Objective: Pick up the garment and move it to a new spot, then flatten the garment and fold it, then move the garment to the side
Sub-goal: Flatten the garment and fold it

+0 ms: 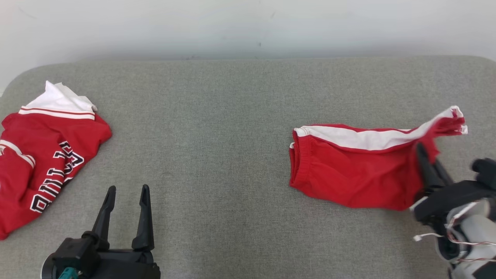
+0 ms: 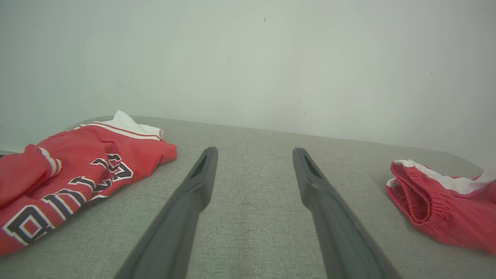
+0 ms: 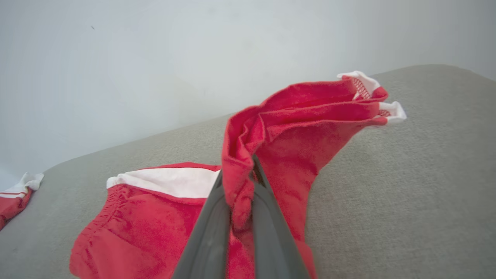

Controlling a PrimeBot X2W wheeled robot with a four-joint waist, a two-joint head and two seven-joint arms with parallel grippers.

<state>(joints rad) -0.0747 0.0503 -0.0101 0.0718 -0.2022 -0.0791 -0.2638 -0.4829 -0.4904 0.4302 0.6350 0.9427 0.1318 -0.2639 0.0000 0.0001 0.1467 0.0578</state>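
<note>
Right wrist view: red shorts (image 3: 294, 128) pinched inside the right pincer (image 3: 238, 172).

A red sports jersey with white striped trim (image 1: 42, 155) lies crumpled at the left edge of the grey fabric-covered bench (image 1: 232, 155). It carries one line of large block lettering (image 1: 50, 182), black with a white outline. The end letter nearest the bench's front edge reads as "D" or "O", and the next looks like "U". Further along, folds in the cloth bend and hide the characters, so the whole word cannot be read for certain.
</note>
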